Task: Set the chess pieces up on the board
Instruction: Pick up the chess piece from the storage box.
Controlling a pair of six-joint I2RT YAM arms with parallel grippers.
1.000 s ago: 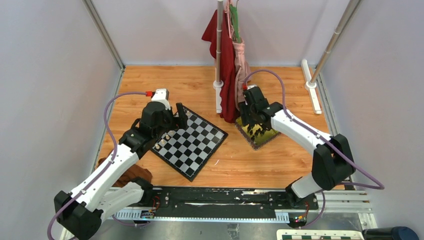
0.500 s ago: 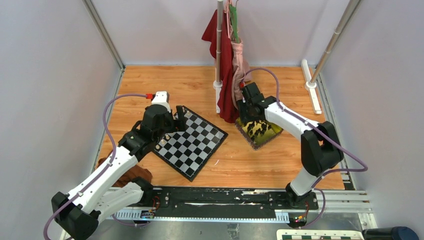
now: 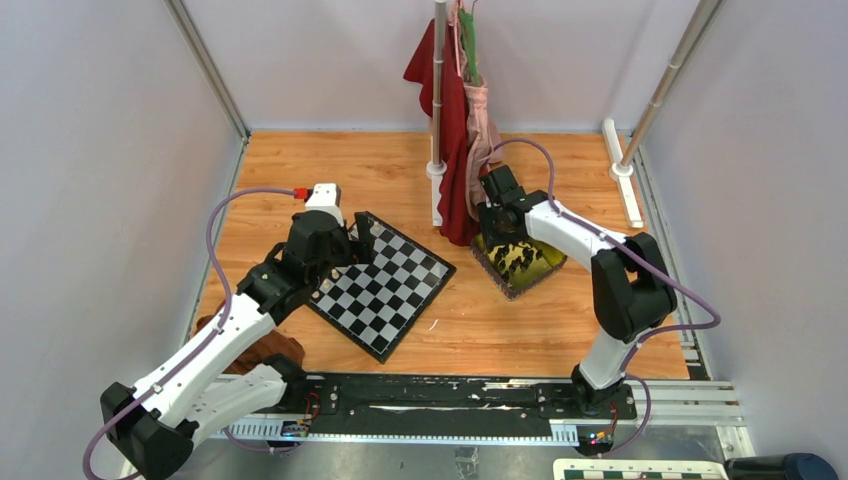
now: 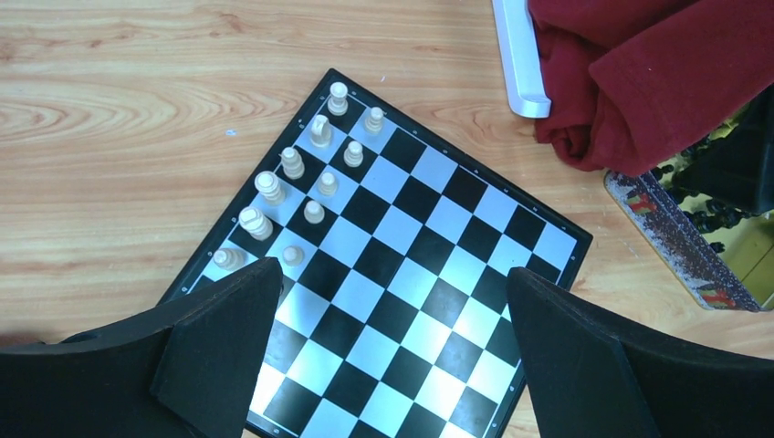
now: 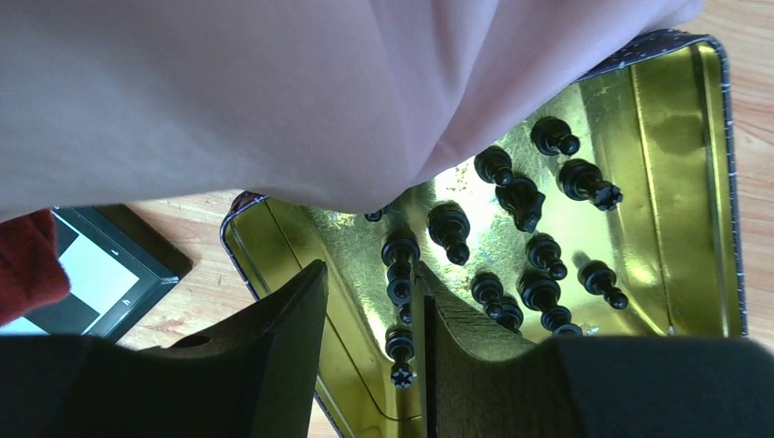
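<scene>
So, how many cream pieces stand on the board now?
11. Six cream pieces line the board's outer left row, five the next row in; a finger of the left gripper may hide more.

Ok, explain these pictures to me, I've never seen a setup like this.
Two robot arms are mounted on a rail along the edge of a wooden table: the left arm and the right arm. One picture looks down from above; the other two come from cameras on each wrist. On the table lie a chessboard with cream pieces near one corner, and a gold tray holding black pieces, partly under a hanging pink cloth. The left tool hangs open over the chessboard, holding nothing. The right tool is at the tray, one black piece between its open jaws, not yet gripped.
</scene>
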